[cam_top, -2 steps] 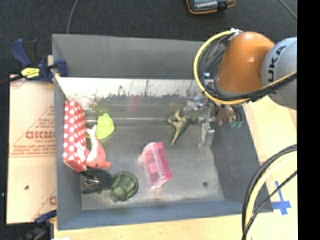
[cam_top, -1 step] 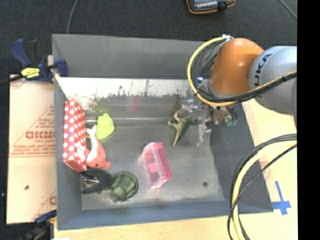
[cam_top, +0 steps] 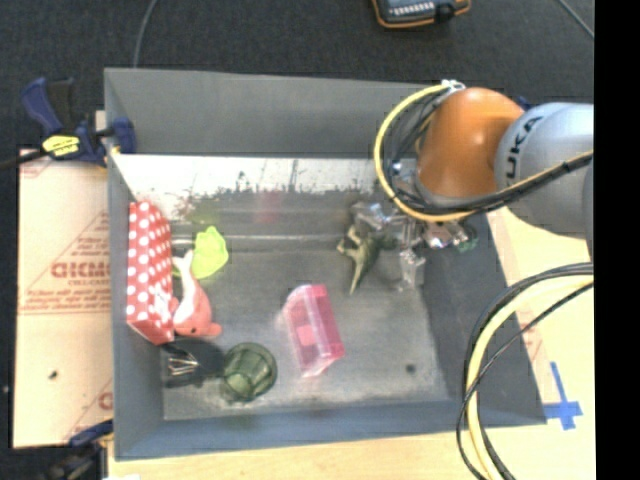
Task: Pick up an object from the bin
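At back right of the bin [cam_top: 250,118], my end effector [cam_top: 407,256] hung beside a green toy dinosaur [cam_top: 362,249], likely targeting it; I couldn't tell its grip.

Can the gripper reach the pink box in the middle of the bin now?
Probably yes: the pink box lies alone with nothing on it. Only the green dinosaur beside the gripper stands near the way.

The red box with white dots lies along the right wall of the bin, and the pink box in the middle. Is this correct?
No. In the camera view the red box with white dots lies along the left wall of the bin, not the right. The pink box is in the middle.
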{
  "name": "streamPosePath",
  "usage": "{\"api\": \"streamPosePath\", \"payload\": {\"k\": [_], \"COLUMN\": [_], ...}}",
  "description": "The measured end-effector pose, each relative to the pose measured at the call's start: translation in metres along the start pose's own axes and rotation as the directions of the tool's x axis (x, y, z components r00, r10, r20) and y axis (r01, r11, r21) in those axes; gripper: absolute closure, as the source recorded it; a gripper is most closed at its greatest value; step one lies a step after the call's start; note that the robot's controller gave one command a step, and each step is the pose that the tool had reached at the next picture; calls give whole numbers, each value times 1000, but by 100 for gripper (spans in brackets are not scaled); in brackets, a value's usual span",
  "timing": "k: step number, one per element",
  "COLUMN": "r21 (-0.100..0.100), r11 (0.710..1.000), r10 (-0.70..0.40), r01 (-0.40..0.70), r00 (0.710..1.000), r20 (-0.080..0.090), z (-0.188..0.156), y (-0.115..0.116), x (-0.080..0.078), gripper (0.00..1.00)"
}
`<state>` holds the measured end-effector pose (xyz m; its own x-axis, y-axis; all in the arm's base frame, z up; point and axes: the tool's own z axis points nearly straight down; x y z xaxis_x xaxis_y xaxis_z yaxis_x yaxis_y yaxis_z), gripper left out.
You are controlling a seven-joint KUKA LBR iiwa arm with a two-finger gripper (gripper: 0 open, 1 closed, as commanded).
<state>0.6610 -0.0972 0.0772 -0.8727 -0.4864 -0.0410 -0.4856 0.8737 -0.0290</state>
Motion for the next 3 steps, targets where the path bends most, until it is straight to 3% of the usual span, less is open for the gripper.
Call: {"api": "streamPosePath", "payload": {"k": [1,2,3], "r21": [-35,-35,-33], "r11": [986,985,986], "r10": [164,166,165], "r01": [-165,-166,-165], "r00": [986,986,986], "r20": [-5,-6,1], "z": [1,1,-38], "y": [-29,-29,-31], "x": [16,16,13], "gripper": [100,100,100]}}
